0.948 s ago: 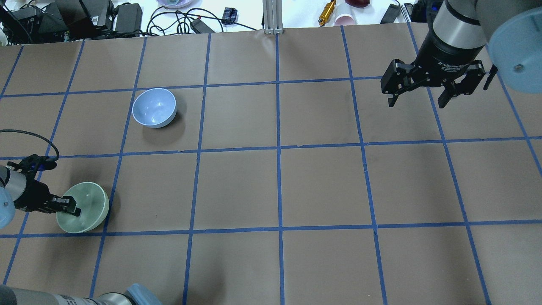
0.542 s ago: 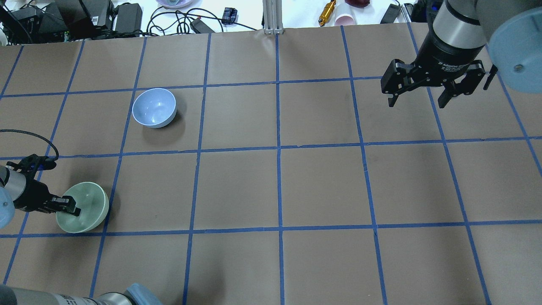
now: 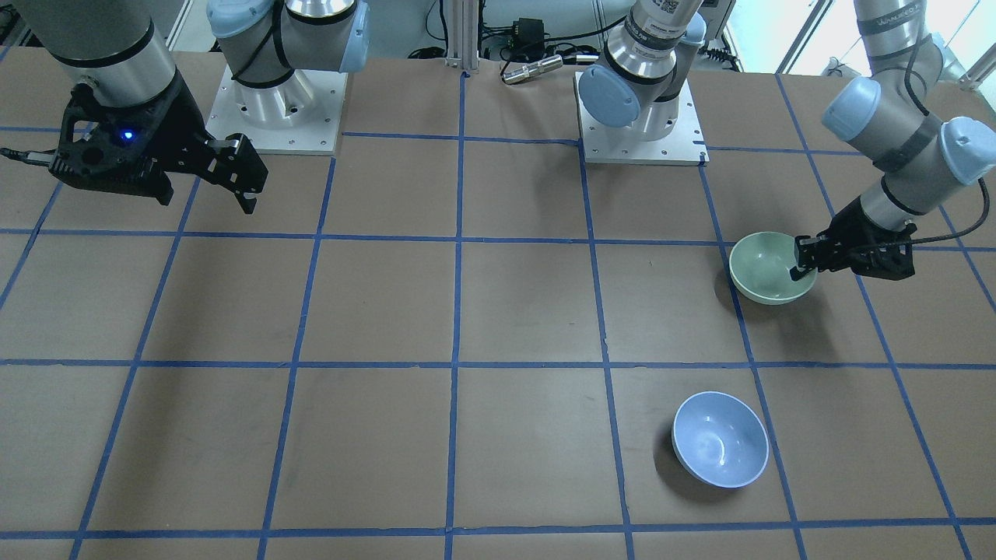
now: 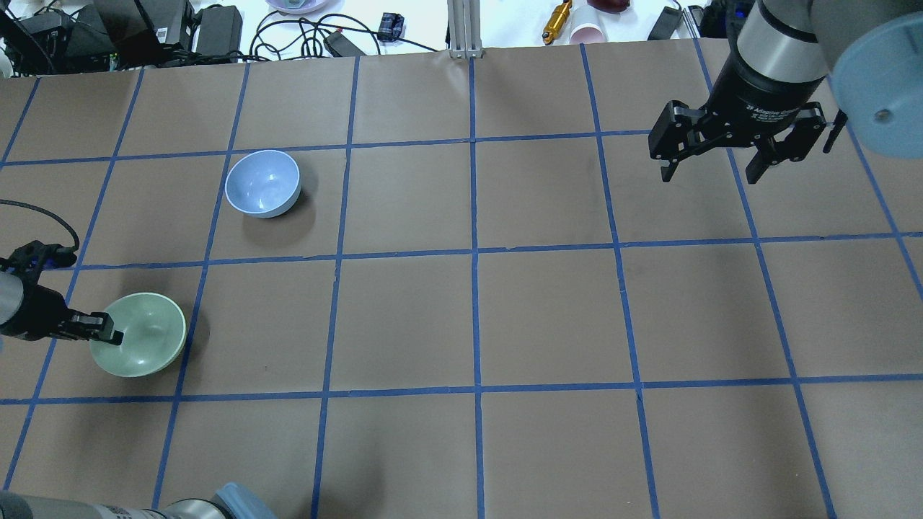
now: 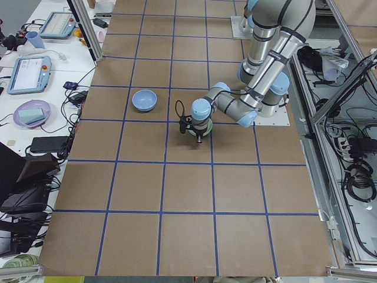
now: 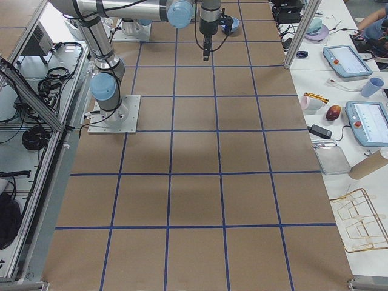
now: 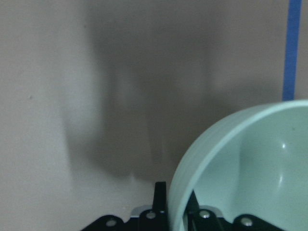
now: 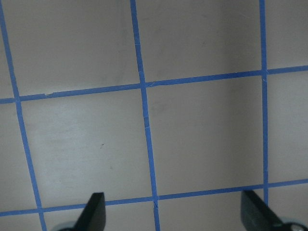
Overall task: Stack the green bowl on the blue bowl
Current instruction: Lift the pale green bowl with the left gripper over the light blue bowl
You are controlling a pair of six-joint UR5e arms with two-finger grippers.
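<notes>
My left gripper is shut on the near-left rim of the pale green bowl and holds it lifted off the table, its shadow below it. It shows in the front view, gripper, and in the left wrist view, with the rim between the fingers. The light blue bowl stands upright and empty one square farther away. My right gripper hangs open and empty high over the far right of the table.
The table is brown paper with a blue tape grid. Cables, power bricks and small items lie beyond the far edge. Both arm bases stand at the robot's side.
My left gripper has lifted the green bowl and drawn it slightly left and away from the table surface. The blue bowl and the right arm have not moved.
</notes>
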